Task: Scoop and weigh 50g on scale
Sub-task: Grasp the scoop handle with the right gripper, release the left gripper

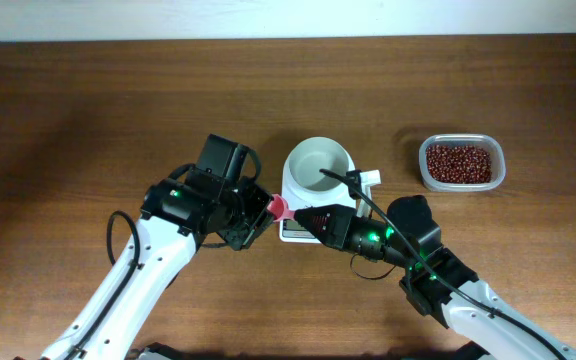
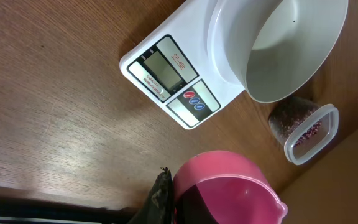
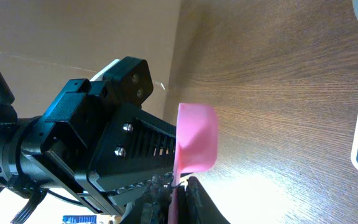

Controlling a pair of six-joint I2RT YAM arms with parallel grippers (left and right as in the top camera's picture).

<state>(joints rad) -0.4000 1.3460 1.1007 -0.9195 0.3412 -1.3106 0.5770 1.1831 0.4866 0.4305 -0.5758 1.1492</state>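
Where the two arms meet just in front of the scale [image 2: 173, 68]:
- left gripper [image 1: 265, 213]: closed on pink spoon [image 1: 279, 207].
- right gripper [image 3: 176, 200]: fingers narrowed about the spoon's handle; a firm grip cannot be told.
- scale: on desk [image 1: 118, 100], white bowl [image 1: 320, 165] on top.
- beans [image 1: 458, 163]: in clear tub [image 1: 499, 172], right of scale, apart.

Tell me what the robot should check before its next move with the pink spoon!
1. Left end effector clamped on spoon: ok.
2. Right end effector gripping the spoon's handle firmly: cannot tell.
3. Bowl on scale empty: ok.
4. Beans ready in open tub: ok.
5. Scale's display showing zero: cannot tell.
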